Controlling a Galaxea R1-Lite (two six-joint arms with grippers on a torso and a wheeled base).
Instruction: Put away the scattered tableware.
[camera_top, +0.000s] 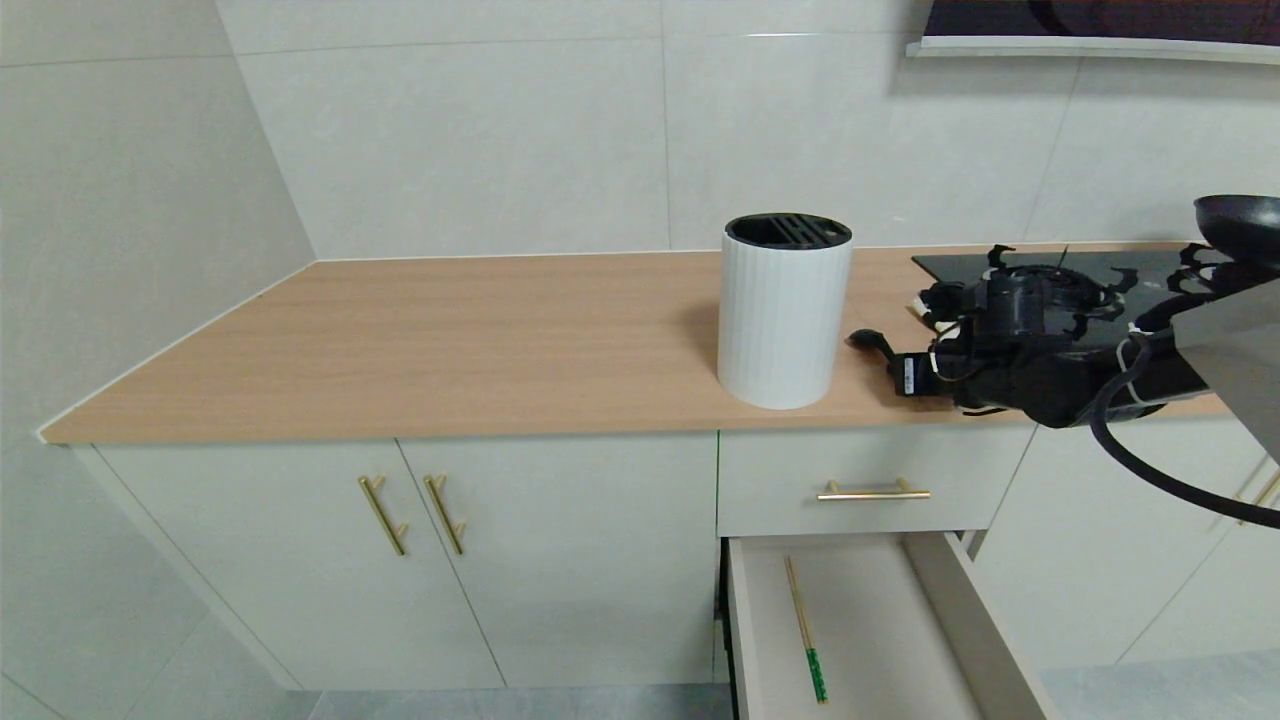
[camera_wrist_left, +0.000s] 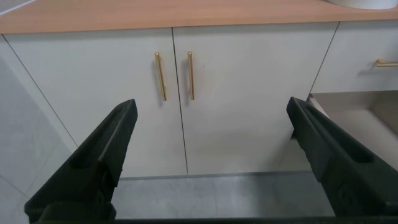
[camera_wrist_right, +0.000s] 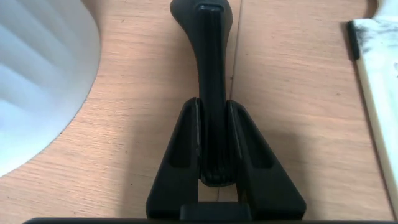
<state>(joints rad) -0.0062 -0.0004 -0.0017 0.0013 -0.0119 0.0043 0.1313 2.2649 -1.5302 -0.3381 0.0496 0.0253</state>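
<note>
So my right gripper (camera_wrist_right: 212, 109) is clamped on a black handle (camera_wrist_right: 208, 50), fingers tight on both sides of it, low on the wooden countertop (camera_top: 450, 340). I can't tell whether the handle is resting on the wood or just off it, and the working end is hidden, so no idea what kind of utensil it is. The white ribbed holder (camera_top: 783, 310) with the slotted black top stands just beside it, on my left.

My left gripper (camera_wrist_left: 211, 109) is spread wide with nothing in it, pointing level at the cabinet doors (camera_wrist_left: 236, 99).

Below the counter a drawer (camera_top: 880, 620) is pulled out, with a pair of chopsticks (camera_top: 805, 630) lying in it.

My read: I'm at the grasp-and-lift step. Next I'd need a clean lift, then either line it up with a slot in the holder or carry it down to the drawer without clipping the holder.
</note>
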